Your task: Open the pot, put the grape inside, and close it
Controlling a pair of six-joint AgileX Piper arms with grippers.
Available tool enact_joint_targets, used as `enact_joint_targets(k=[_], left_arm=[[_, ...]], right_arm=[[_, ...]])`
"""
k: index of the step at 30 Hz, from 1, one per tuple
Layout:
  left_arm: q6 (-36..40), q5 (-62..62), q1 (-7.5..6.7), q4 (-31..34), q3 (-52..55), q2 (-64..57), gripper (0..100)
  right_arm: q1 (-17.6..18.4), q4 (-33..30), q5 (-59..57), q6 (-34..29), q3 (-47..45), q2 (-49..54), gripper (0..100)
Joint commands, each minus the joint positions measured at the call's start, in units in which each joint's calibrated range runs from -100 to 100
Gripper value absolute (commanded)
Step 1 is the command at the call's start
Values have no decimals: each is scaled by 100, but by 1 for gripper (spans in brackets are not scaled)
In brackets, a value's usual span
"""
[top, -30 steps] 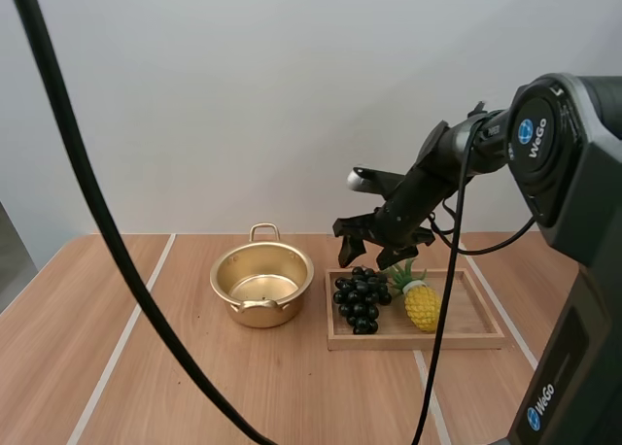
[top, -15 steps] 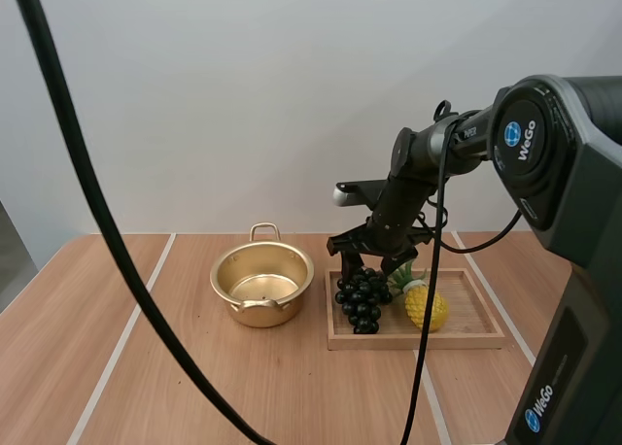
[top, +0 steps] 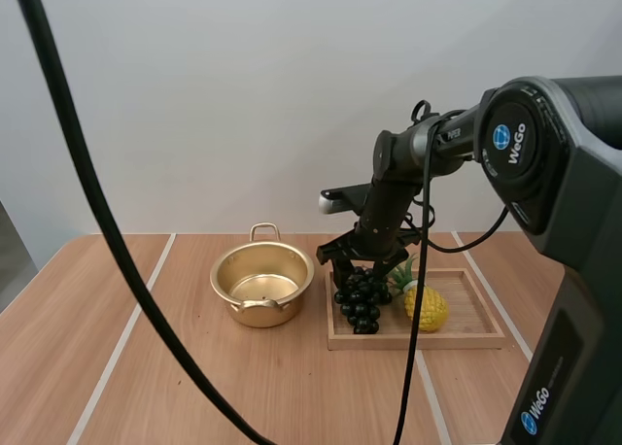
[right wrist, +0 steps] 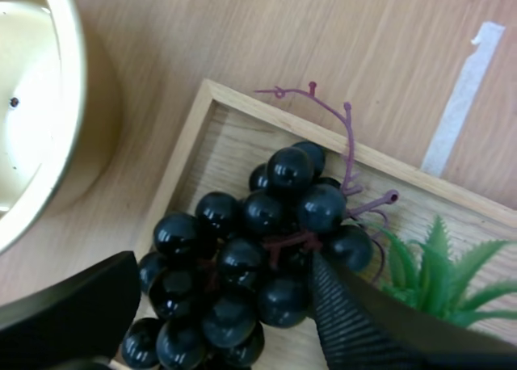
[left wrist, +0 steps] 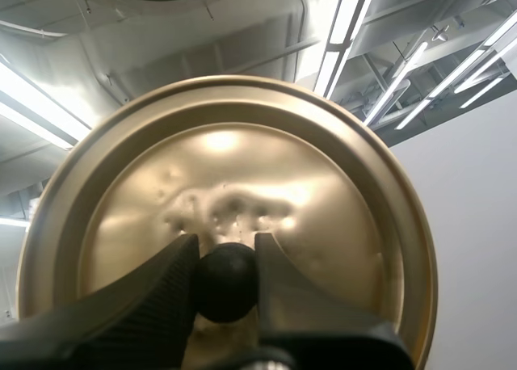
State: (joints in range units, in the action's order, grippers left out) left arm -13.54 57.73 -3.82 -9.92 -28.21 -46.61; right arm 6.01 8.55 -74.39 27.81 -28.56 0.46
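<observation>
A dark bunch of grapes [top: 360, 297] lies at the left end of a wooden tray [top: 466, 336]. My right gripper [top: 355, 262] hangs just over the bunch. In the right wrist view that gripper [right wrist: 220, 265] is open, one finger on each side of the grapes [right wrist: 258, 249], whose purple stem points away from it. The gold pot [top: 262, 285] stands uncovered to the left of the tray, and its rim [right wrist: 32, 103] shows beside the tray corner. My left gripper [left wrist: 226, 245] is shut on the black knob [left wrist: 226, 283] of the gold lid [left wrist: 234, 160], held up in the air.
A toy pineapple [top: 426, 307] lies in the tray right of the grapes, its green leaves [right wrist: 436, 265] close to my right finger. The tray's raised rim [right wrist: 186, 152] runs between the grapes and the pot. White lines cross the wooden table [top: 146, 367].
My right gripper has come down a little over the grapes. The pot, grapes and pineapple have stayed put.
</observation>
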Motion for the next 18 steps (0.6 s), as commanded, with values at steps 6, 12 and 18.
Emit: enact_joint_targets(k=[6, 12, 18], left_arm=[[38, 2, 4, -121, -17, 84, 0], [38, 2, 4, -194, -17, 84, 0], [38, 2, 4, -194, -17, 96, 0]], right_arm=[[5, -114, -25, -63, -24, -21, 100], [5, -79, -25, -63, -24, -279, 100], [5, -79, -25, -52, -24, -516, 100]])
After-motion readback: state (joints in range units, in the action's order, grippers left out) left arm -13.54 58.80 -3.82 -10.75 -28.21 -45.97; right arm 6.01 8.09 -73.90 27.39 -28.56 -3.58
